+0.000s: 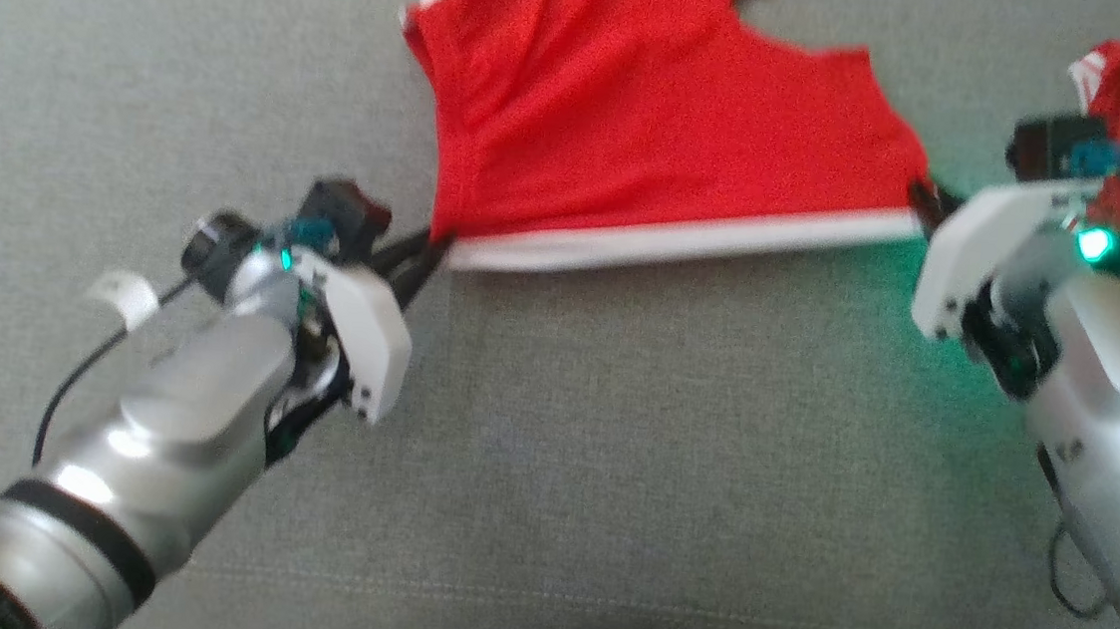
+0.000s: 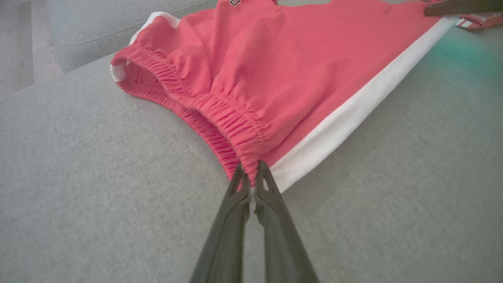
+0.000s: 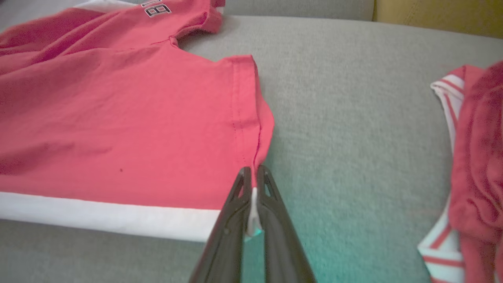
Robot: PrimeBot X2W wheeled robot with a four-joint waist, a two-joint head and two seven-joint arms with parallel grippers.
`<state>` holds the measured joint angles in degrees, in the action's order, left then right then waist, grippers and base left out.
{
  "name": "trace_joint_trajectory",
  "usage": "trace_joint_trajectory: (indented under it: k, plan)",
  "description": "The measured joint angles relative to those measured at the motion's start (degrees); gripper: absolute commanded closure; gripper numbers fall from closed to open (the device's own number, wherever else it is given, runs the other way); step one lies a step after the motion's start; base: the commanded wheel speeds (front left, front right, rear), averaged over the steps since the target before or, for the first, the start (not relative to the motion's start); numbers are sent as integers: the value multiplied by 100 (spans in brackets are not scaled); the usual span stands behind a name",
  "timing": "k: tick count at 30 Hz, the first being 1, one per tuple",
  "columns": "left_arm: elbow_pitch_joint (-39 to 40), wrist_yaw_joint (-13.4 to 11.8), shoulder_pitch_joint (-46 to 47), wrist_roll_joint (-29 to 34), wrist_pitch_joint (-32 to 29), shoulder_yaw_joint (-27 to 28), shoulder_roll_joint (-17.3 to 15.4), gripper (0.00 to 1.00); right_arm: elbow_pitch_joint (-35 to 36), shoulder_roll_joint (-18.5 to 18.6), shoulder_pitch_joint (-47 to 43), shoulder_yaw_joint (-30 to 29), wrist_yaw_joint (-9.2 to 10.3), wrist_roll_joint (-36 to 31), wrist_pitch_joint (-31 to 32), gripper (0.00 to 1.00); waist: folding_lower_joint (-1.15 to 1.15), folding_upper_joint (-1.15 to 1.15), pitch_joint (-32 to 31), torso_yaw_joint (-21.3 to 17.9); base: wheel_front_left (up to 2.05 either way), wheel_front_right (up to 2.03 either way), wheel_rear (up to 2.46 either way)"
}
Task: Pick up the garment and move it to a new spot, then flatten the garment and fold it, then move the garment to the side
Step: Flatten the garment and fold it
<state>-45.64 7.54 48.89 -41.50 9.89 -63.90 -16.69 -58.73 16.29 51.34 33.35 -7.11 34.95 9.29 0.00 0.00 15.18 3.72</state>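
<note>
pinching the waist corner with the left gripper (image 2: 249, 173), the leg hem with the right gripper (image 3: 253, 173). soft red white-edged cloth shorts (image 1: 636, 111) spread on the grey couch seat (image 1: 609, 458). likely light, floppy; best held at corners.

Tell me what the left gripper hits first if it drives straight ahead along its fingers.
The red garment itself: the left gripper is shut on the corner where the elastic waistband meets the white stripe, so pushing ahead would press straight into the gathered waistband, probably bunching it.
</note>
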Motion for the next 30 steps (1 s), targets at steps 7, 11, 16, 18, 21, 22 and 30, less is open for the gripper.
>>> trace_joint_trajectory:
  k: [7,11,16,18,21,22,30]
  plan:
    - [137,2,-403,-163,138,-447,-87,100,528,610,-699,670,0,766,552,100,0,0,-494,95,0,0,0]
    - [235,2,-611,-203,190,-600,-78,100,737,892,-1007,911,0,1113,839,100,0,0,-667,142,0,0,0]
    - [381,2,-894,-205,259,-720,-69,100,1016,1182,-1402,1141,0,1516,1189,100,0,0,-910,173,0,0,0]
    - [472,2,-1021,-264,281,-735,-76,100,1150,1292,-1566,1223,0,1711,1377,100,0,0,-1026,169,0,0,0]
    - [650,1,-1236,-300,278,-771,-109,100,1408,1486,-1832,1316,0,1970,1599,100,0,0,-1201,152,0,0,0]
    - [724,-4,-1314,-300,266,-786,-130,100,1492,1556,-1911,1348,0,2056,1675,100,0,0,-1254,142,0,0,0]
    - [1700,-133,-1980,-413,-96,-938,-437,100,2345,2230,-2540,1569,0,2661,2658,100,0,0,-1581,15,0,0,0]
